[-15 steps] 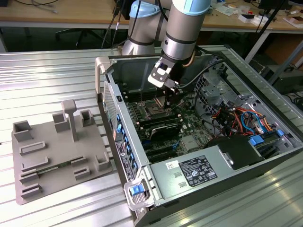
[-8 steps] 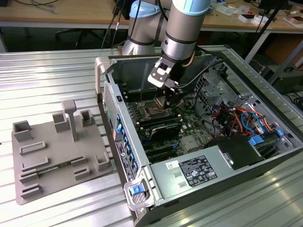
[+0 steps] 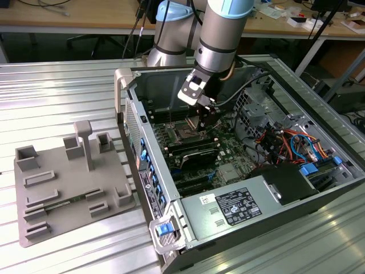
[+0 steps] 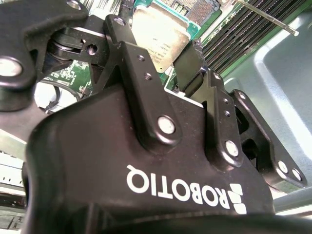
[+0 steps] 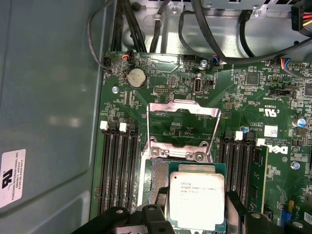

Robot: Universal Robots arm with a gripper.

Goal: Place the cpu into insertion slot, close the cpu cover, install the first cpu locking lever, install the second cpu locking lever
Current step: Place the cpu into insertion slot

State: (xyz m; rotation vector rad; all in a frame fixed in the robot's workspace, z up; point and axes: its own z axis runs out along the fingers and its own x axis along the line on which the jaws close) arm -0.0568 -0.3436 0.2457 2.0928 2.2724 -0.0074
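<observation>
Two black fingers (image 4: pixel 187 66) of the end effector (image 4: pixel 155 48) are clenched on the cpu (image 5: pixel 196 200), one on each side of its silver top, and in the first wrist view they cover its nearest corners. The insertion slot (image 5: pixel 155 178), on the near side of the cpu cover (image 5: pixel 183 107), is mostly hidden under the chip, with a pale strip showing beside it; whether the chip touches it cannot be told. That cover stands swung open, its hinged edge just beyond the chip. Long black memory slots (image 5: pixel 117 170) flank the cover. Beyond it sits a coin battery (image 5: pixel 136 77), then dark cables (image 5: pixel 214 29) cut off at the frame edge.
</observation>
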